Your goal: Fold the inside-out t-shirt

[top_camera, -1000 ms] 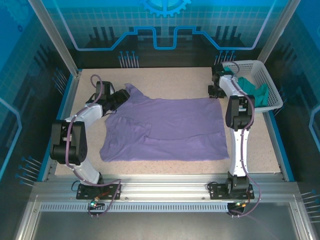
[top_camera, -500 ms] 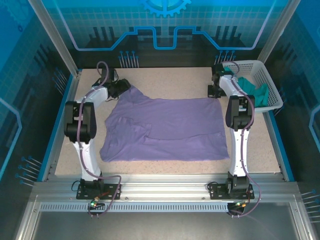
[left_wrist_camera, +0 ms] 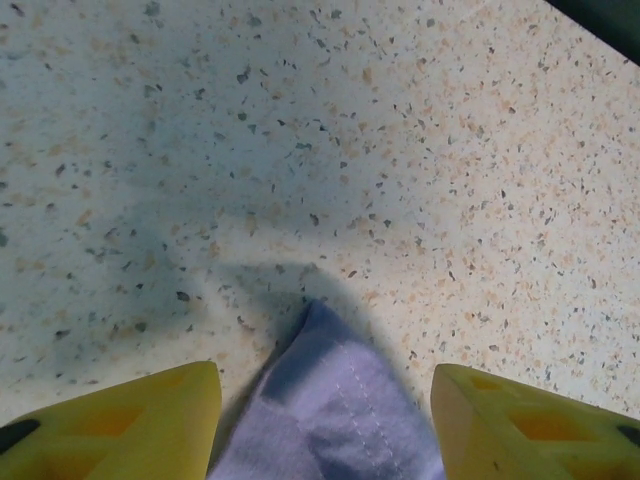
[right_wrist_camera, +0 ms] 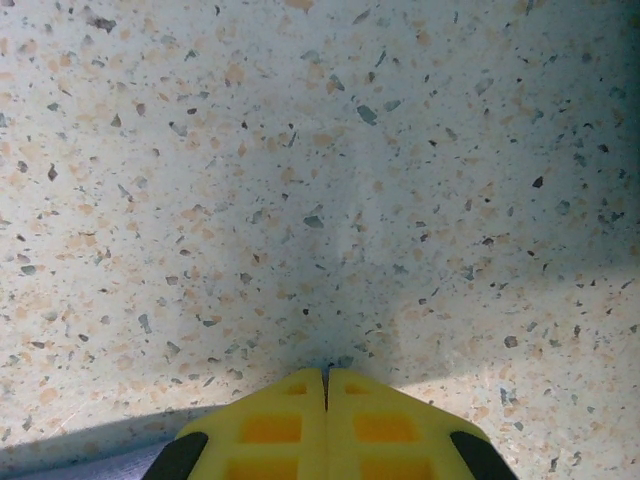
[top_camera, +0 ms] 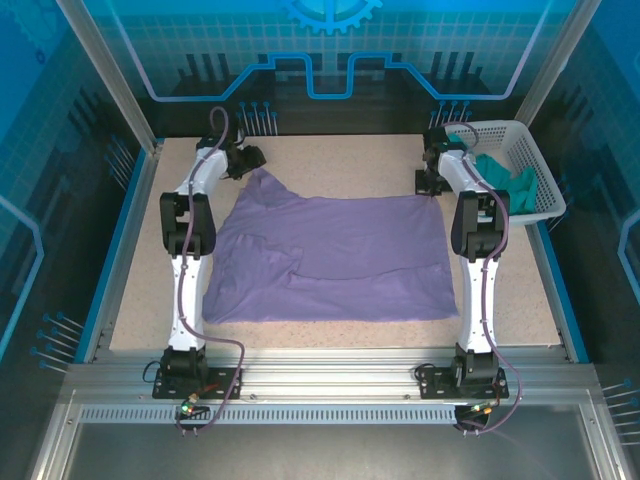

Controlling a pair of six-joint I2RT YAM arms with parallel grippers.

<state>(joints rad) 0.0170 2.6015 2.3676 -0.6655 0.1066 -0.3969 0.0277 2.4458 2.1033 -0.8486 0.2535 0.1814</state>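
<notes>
The inside-out t-shirt (top_camera: 330, 260) lies spread flat on the speckled table, lavender-purple with a few wrinkles. My left gripper (top_camera: 248, 163) is at its far left corner. In the left wrist view a stitched tip of the shirt (left_wrist_camera: 335, 405) lies between the yellow fingers (left_wrist_camera: 140, 425), and the left gripper (left_wrist_camera: 325, 380) is open around it. My right gripper (top_camera: 430, 184) is at the shirt's far right corner. In the right wrist view the right gripper (right_wrist_camera: 326, 378) is shut, low over the table, with a sliver of purple cloth (right_wrist_camera: 80, 465) under it at the lower left.
A white basket (top_camera: 545, 200) holding a teal garment (top_camera: 500, 175) stands at the far right, just beside the right arm. Bare table (top_camera: 350, 160) runs along the back between the two grippers. Blue walls close in the table.
The left arm has swung from the shirt's left side out to its far left corner, and its fingers now straddle the tip. The right gripper has shut in place.
</notes>
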